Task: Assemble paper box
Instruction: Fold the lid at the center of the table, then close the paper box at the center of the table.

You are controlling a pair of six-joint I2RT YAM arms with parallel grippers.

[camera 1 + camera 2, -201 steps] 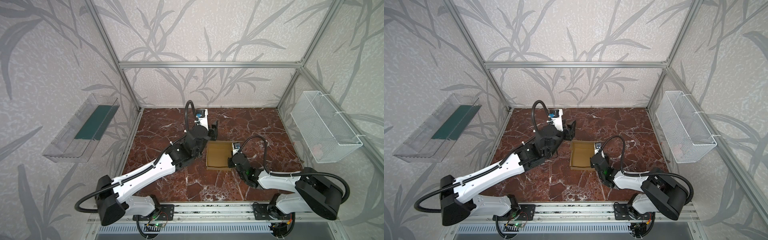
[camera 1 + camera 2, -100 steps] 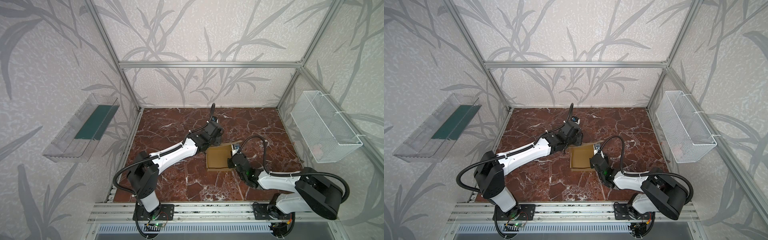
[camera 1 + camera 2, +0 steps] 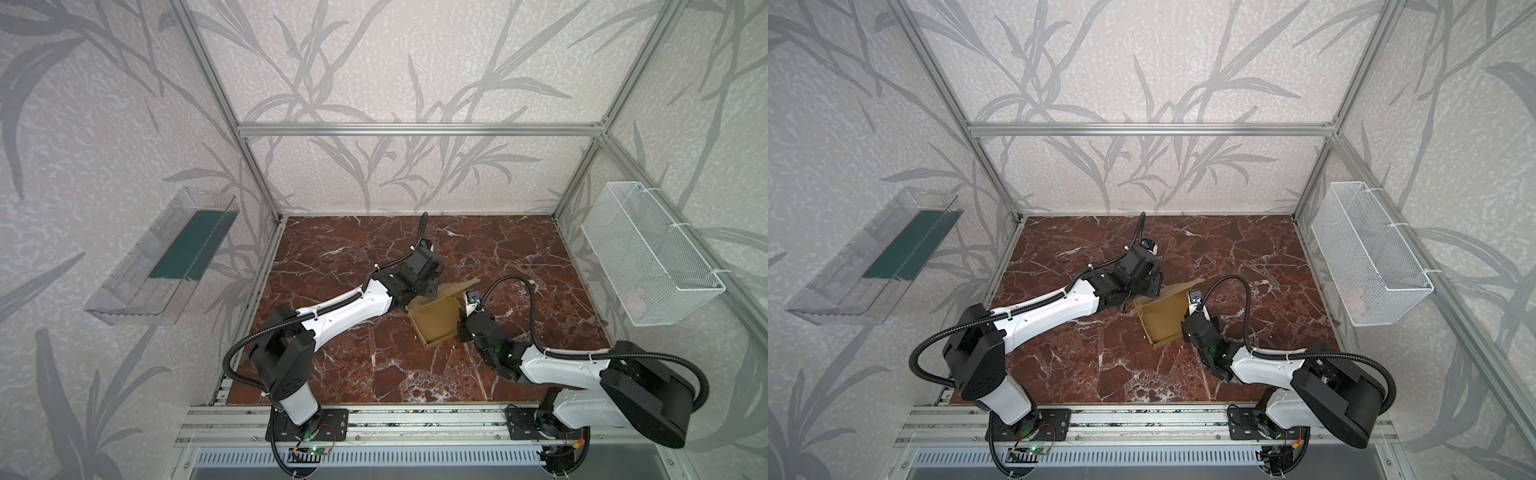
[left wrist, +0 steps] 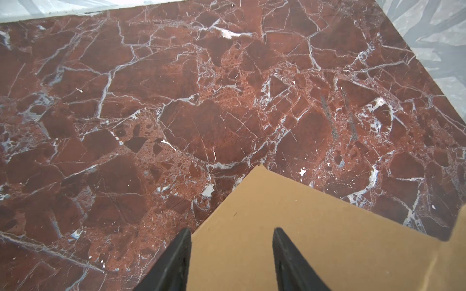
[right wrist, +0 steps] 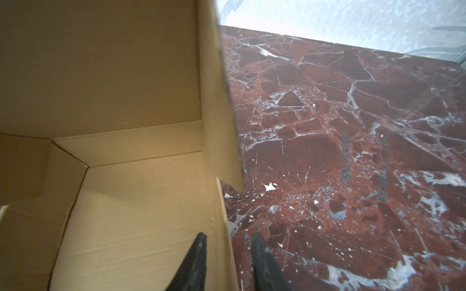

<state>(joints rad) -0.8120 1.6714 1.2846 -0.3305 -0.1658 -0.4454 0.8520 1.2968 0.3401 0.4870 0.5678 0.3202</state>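
Right gripper: jaws part open, straddling the box's side wall. One finger is inside and one outside over the table, with a gap on both sides, so no pinch. Left gripper: jaws about half open over the flap. Its flat tan face spans the gap and nothing is clamped.

Box sits open side up, just right of table centre, between the two grippers. It's skewed to the table edges, with one corner pointing at the front rail. The tray footprint is near square. Counting the flap, the long axis runs roughly front to back. The flap hinges on the far side and is raised at a tilt, its free edge toward the left gripper.

View differences:
- Both top views show the skew and the raised flap, but the wrists hide both sets of fingertips.
- Right wrist shows the box interior closest: floor, fold lines, an inner corner.
- Left wrist shows only the flap's face and bare table, none of the tray.

Around it: red marble table, wire basket on the right wall, clear tray on the left wall.
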